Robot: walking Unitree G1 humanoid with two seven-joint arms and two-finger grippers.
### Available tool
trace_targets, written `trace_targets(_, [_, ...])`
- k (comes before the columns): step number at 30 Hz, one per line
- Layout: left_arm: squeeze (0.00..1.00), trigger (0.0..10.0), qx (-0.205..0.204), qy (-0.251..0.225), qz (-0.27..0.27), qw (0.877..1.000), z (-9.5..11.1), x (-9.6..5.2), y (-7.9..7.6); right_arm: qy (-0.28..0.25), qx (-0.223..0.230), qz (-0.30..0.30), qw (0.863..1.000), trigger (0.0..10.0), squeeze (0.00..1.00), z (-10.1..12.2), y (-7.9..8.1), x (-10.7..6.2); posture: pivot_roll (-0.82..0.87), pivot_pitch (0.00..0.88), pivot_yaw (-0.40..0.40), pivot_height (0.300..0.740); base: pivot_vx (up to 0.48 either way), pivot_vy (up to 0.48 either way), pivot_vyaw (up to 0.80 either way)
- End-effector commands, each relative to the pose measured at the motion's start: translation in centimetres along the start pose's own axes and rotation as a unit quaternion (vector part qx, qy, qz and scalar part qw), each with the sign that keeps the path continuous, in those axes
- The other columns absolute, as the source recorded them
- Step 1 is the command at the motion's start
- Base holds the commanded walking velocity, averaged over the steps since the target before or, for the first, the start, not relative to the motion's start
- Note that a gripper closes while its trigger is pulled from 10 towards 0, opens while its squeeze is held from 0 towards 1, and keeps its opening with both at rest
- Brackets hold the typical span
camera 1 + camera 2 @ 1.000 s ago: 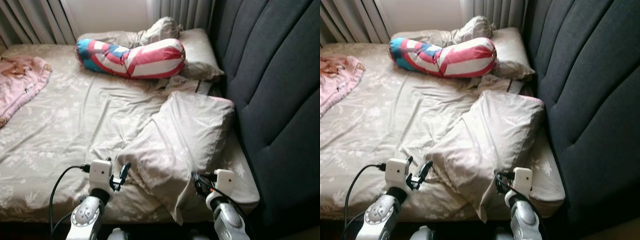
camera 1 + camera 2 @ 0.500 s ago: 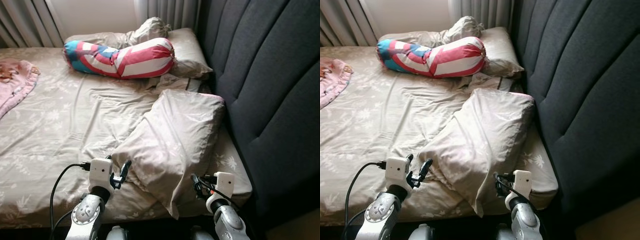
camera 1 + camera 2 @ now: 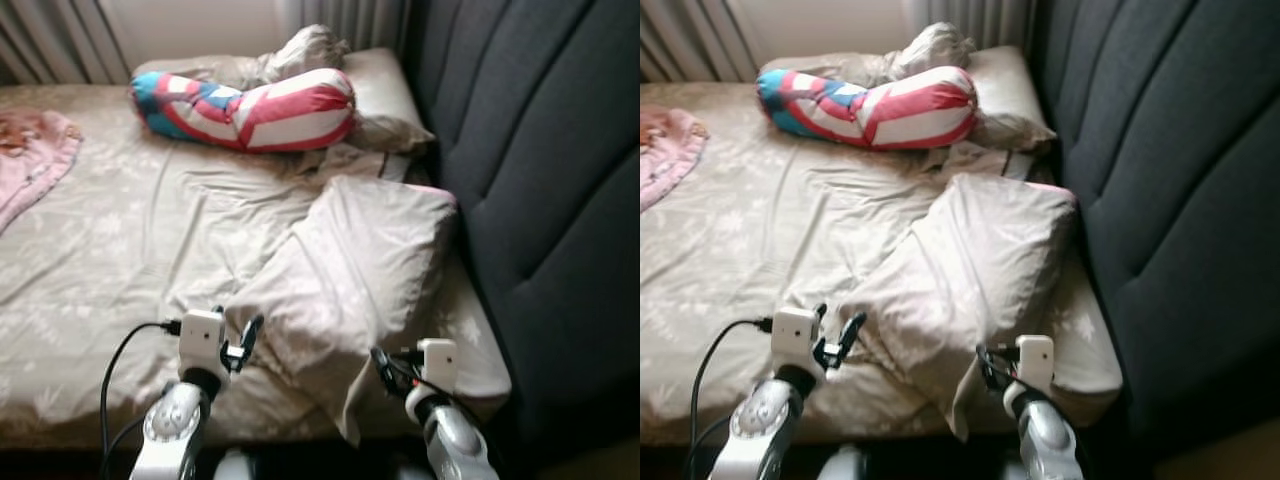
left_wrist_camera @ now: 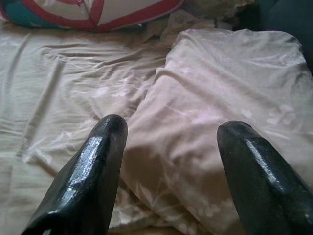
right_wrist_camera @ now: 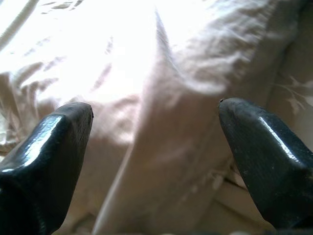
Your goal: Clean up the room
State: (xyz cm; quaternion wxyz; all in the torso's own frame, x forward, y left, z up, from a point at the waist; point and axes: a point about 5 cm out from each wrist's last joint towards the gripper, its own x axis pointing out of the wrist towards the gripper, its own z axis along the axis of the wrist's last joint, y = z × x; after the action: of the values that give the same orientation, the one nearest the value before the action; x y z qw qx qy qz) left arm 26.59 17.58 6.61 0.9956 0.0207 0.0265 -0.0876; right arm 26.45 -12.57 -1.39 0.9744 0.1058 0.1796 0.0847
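A large beige pillow (image 3: pixel 365 265) lies askew on the bed's near right side, one corner hanging over the front edge. My left gripper (image 3: pixel 238 347) is open just left of the pillow's near corner, above the sheet. My right gripper (image 3: pixel 383 368) is open at the pillow's hanging corner. In the left wrist view the pillow (image 4: pixel 220 103) lies ahead between the black fingertips (image 4: pixel 108 132). The right wrist view shows the pillow (image 5: pixel 161 122) close up between its fingertips (image 5: pixel 68 122). A striped red, white and blue bolster (image 3: pixel 250 108) lies at the far end.
The bed (image 3: pixel 120 230) has a rumpled beige floral sheet. A dark padded headboard (image 3: pixel 540 170) rises along the right. A pink blanket (image 3: pixel 30 160) lies at the far left. Another beige pillow (image 3: pixel 385 95) and crumpled bedding (image 3: pixel 305 50) sit behind the bolster. Curtains (image 3: pixel 50 35) hang at the back.
The camera has shifted slightly, so the whole scene sits a little higher and rightward than half a second ago. Both grippers stay open near the pillow's front corner.
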Motion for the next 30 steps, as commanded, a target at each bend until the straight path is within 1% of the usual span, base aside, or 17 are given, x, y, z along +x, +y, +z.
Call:
trace_targets(1, [0.00, 10.0, 0.000, 0.009, -0.001, 1.000, -0.3, -0.1, 0.0, 0.008, 0.001, -0.004, 1.000, 10.0, 0.00, -0.3, -0.1, -0.1, -0.05, 0.092, -0.016, 0.661, 0.277, 0.000, 0.00])
trace_targets(3, [0.00, 10.0, 0.001, 0.010, -0.001, 1.000, -0.3, -0.1, 0.0, 0.012, -0.007, -0.006, 1.000, 10.0, 0.00, -0.4, -0.1, -0.1, -0.05, 0.092, -0.016, 0.661, 0.292, 0.000, 0.00])
trace_targets(7, [0.00, 10.0, 0.001, 0.009, -0.003, 1.000, -0.3, 0.0, -0.2, 0.017, -0.005, -0.009, 1.000, 10.0, 0.00, -0.5, -0.1, -0.1, -0.05, 0.096, -0.013, 0.661, 0.291, 0.000, 0.00])
trace_targets(12, [0.00, 10.0, 0.000, 0.007, -0.003, 1.000, -0.2, 0.0, -0.1, 0.034, -0.007, -0.009, 0.999, 10.0, 0.00, -0.6, 0.0, 0.2, -0.05, 0.102, -0.013, 0.661, 0.000, 0.000, 0.00])
trace_targets(15, [0.00, 10.0, 0.001, 0.007, -0.005, 1.000, -0.1, 0.1, -0.1, 0.045, -0.004, -0.019, 0.999, 10.0, 0.00, -0.7, -0.1, 0.4, -0.04, 0.105, -0.011, 0.661, 0.000, 0.000, 0.00])
trace_targets(18, [0.00, 10.0, 0.001, 0.006, -0.012, 1.000, 0.0, 0.1, -0.4, 0.071, -0.003, -0.042, 0.997, 10.0, 0.00, -0.5, -0.6, 0.8, -0.04, 0.107, -0.009, 0.661, 0.000, 0.000, 0.00])
trace_targets(20, [0.00, 10.0, 0.001, 0.004, -0.012, 1.000, 0.2, 0.0, -0.3, 0.073, 0.027, -0.062, 0.995, 10.0, 0.00, 0.0, -1.2, 1.1, -0.02, 0.123, -0.001, 0.661, 0.000, 0.000, 0.00])
trace_targets(24, [0.00, 10.0, 0.003, 0.003, -0.013, 1.000, 0.3, -0.1, -0.1, 0.075, 0.031, -0.077, 0.994, 10.0, 0.00, 0.7, -1.0, 1.7, -0.01, 0.131, 0.004, 0.661, 0.000, 0.000, 0.00])
trace_targets(28, [0.00, 10.0, 0.007, 0.004, -0.015, 1.000, 0.5, -0.4, 0.1, 0.086, 0.045, -0.104, 0.990, 10.0, 0.00, 1.1, -1.3, 2.0, 0.01, 0.144, 0.012, 0.661, 0.000, 0.000, 0.00])
trace_targets(29, [0.00, 10.0, 0.009, 0.002, -0.015, 1.000, 0.7, -0.5, 0.3, 0.091, 0.065, -0.114, 0.987, 10.0, 0.00, 1.2, -1.4, 2.1, 0.01, 0.148, 0.014, 0.661, 0.000, 0.000, 0.00])
trace_targets(30, [0.00, 10.0, 0.010, 0.002, -0.015, 1.000, 0.8, -0.5, 0.3, 0.090, 0.075, -0.115, 0.986, 10.0, 0.00, 1.3, -1.5, 2.2, 0.01, 0.150, 0.015, 0.661, 0.000, 0.000, 0.00])
